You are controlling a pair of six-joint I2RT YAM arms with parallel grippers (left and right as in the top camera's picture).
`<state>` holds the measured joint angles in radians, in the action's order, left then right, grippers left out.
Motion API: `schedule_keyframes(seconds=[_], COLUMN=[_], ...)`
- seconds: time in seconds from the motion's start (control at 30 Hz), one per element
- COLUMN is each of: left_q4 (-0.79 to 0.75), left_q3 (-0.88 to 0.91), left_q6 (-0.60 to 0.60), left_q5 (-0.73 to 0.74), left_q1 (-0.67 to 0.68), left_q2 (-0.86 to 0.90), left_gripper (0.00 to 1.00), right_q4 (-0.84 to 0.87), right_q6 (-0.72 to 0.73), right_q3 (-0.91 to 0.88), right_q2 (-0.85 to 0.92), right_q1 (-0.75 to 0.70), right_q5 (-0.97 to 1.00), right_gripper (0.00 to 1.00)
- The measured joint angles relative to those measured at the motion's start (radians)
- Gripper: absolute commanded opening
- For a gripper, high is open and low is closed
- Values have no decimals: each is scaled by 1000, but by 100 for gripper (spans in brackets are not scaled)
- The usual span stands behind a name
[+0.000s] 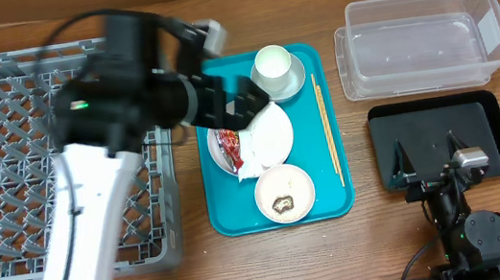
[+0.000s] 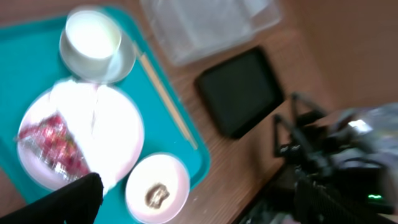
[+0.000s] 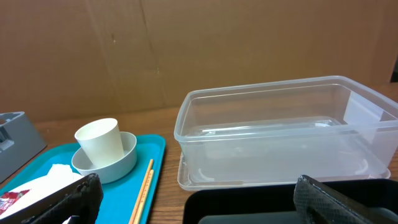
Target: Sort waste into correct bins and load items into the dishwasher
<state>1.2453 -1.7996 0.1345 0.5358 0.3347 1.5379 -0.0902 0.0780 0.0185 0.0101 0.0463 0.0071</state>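
My left gripper (image 1: 240, 103) is open and hovers over the large plate (image 1: 268, 133) on the teal tray. The plate carries a red snack wrapper (image 1: 229, 146) and a white napkin (image 1: 250, 156). The wrapper also shows in the left wrist view (image 2: 53, 146). A small dish (image 1: 284, 193) holds a brown food lump (image 1: 283, 201). A cup (image 1: 274, 63) stands in a bowl (image 1: 295, 81). The grey dish rack (image 1: 3, 172) is at the left. The clear tub (image 1: 423, 40) and the black tray (image 1: 485, 124) are at the right. My right gripper (image 1: 424, 161) is open and empty over the black tray.
The teal tray (image 1: 327, 209) sits mid-table, with wooden chopsticks (image 1: 327, 130) along its right side. The brown cardboard wall (image 3: 186, 50) stands behind the table. My left arm reaches across the rack's right edge.
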Motion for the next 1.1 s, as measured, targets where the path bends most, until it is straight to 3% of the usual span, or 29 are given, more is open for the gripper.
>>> schedule_keyframes(seconds=[0.17, 0.3, 0.57, 0.87, 0.93, 1.07, 1.1], left_q4=[50, 38, 19, -140, -152, -151, -145], left_q3=[0, 0, 0, -1, -1, -1, -1], left_q6=[169, 270, 358, 323, 313, 311, 312], left_q5=[-385, -529, -454, -444, -458, -466, -468], left_q1=[188, 209, 209, 209, 209, 209, 209], left_q2=[63, 114, 195, 321, 352, 396, 407], left_gripper=[100, 100, 97, 46, 47, 61, 61], right_q4=[0, 0, 0, 0, 0, 0, 0], right_q6=[0, 0, 0, 0, 0, 0, 0], right_q3=[0, 0, 0, 0, 0, 0, 0], right_q2=[0, 0, 0, 0, 0, 0, 0], right_q1=[0, 0, 0, 0, 0, 0, 0], right_q5=[0, 0, 0, 1, 0, 0, 0], right_gripper=[100, 100, 100, 100, 100, 100, 100])
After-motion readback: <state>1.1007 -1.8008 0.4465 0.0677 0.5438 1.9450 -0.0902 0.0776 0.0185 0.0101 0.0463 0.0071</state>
